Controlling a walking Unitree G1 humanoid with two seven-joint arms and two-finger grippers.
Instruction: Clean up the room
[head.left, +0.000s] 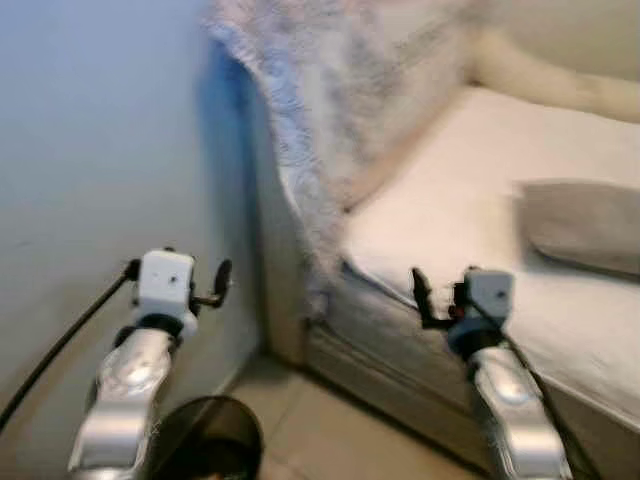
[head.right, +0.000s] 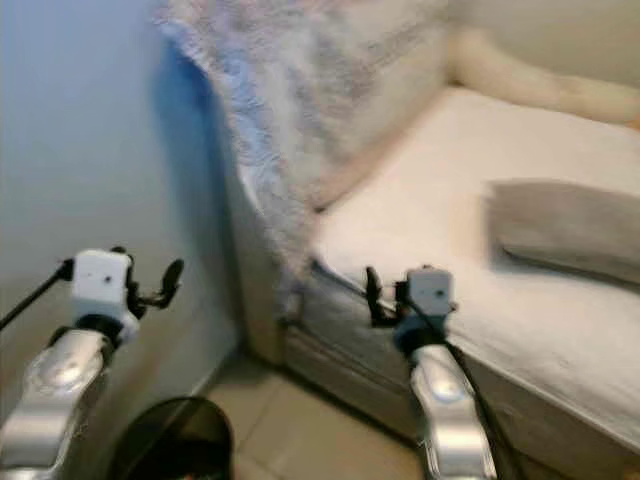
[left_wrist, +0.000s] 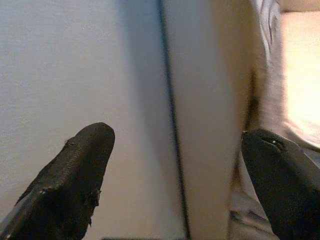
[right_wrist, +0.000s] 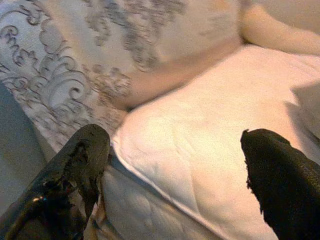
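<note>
Jaws of both grippers were seen spread wide and empty in the wrist views. The left gripper (left_wrist: 175, 165) was held before a pale wall (left_wrist: 75, 65), with a cream vertical panel (left_wrist: 210, 100) between its fingers; one black finger (left_wrist: 75, 170) lay at the lower left of that view and the other at the lower right. The right gripper (right_wrist: 175, 170) was pointed at the corner of a bed, with one finger (right_wrist: 75, 165) over the patterned fabric and the other over the white surface.

In the head views, which were somewhat blurred, both silver arms were raised at the bottom of the frame, the left arm (head.left: 130, 385) at lower left near the wall and the right arm (head.left: 510, 400) at lower right before the bed's edge. The mattress (head.left: 470, 190) occupied the right half of the frame. A grey-patterned blanket (head.left: 330, 90) was draped over the bed's near corner, hanging down from the upper centre. A flat grey cushion (head.left: 585, 225) lay on the mattress at the right edge, well apart from the blanket. A dark round bin (head.left: 205, 440) stood on the tiled floor (head.left: 320, 430) at the bottom, just beside the left arm.
</note>
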